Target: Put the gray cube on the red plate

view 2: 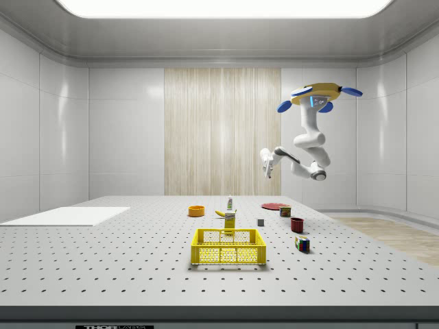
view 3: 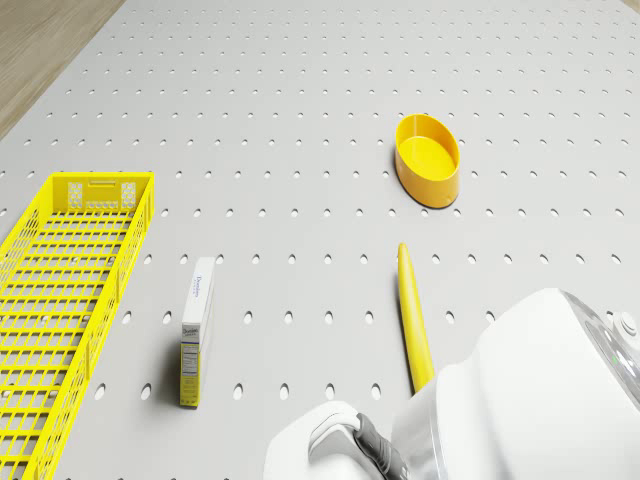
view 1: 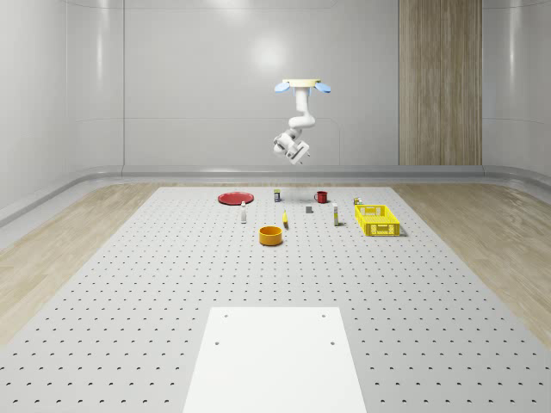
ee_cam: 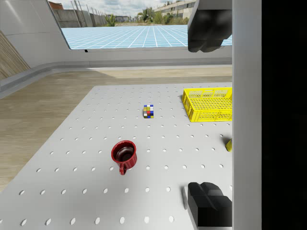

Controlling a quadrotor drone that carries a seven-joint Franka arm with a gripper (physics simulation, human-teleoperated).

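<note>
Your small gray cube [view 1: 309, 209] sits on the perforated table [view 1: 172, 258], well apart from the flat round red plate [view 1: 233, 198]. The drone [view 1: 303, 85] hovers high above the cube, jaws [ee_cam: 208, 120] open and empty; one dark fingertip [ee_cam: 208, 206] is cut off.

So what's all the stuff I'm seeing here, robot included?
perforated table: one, gray, under everything
flat panel: one, white, table's near end
round plate: one, red, far left in the whole-scene view
small cube: one, gray, near the mug
mug: one, red, far edge
mesh basket: one, yellow, whole-scene view's right
bowl: one, orange, middle
banana: one, yellow, beside bowl
small box: one, white-yellow, between banana and basket
puzzle cube: one, multicoloured, behind basket
bottle: one, whitish, near plate
can: one, dark, far edge
drone: one, yellow-blue, hovering over the table's far part
arm: one, white, hanging below
fingers: two, black, open
</note>
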